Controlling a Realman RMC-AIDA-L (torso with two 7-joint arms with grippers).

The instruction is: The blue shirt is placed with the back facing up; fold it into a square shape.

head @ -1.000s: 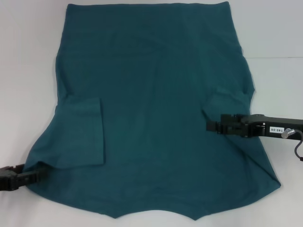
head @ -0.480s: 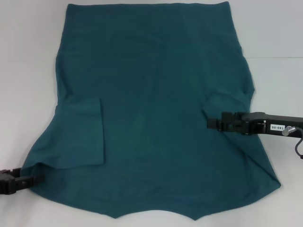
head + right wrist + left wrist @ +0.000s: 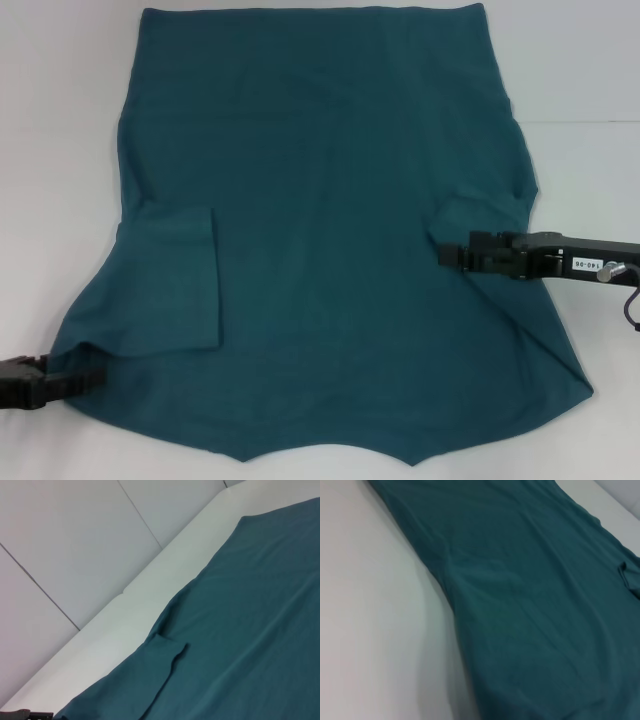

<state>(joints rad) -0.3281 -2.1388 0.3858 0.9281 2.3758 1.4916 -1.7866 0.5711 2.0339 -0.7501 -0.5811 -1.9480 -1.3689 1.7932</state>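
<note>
The blue shirt [image 3: 330,220] lies flat on the white table, plain side up, with both sleeves folded inward. The left sleeve flap [image 3: 175,280] and the right sleeve flap [image 3: 480,215] lie on the body. My left gripper [image 3: 85,380] is low at the shirt's near left corner, touching its edge. My right gripper [image 3: 445,256] is over the right sleeve flap. The shirt fills much of the left wrist view [image 3: 535,605] and the lower right of the right wrist view [image 3: 250,630].
The white table [image 3: 50,150] shows bare strips on both sides of the shirt. A table seam [image 3: 590,122] runs at the right. A white panelled wall [image 3: 75,540] stands beyond the table's far side. The left gripper [image 3: 25,714] shows in the right wrist view.
My right gripper has drifted slightly right and up over the shirt. My left gripper pulled back to the left, then moved in again at the shirt's corner. The shirt has not visibly moved.
</note>
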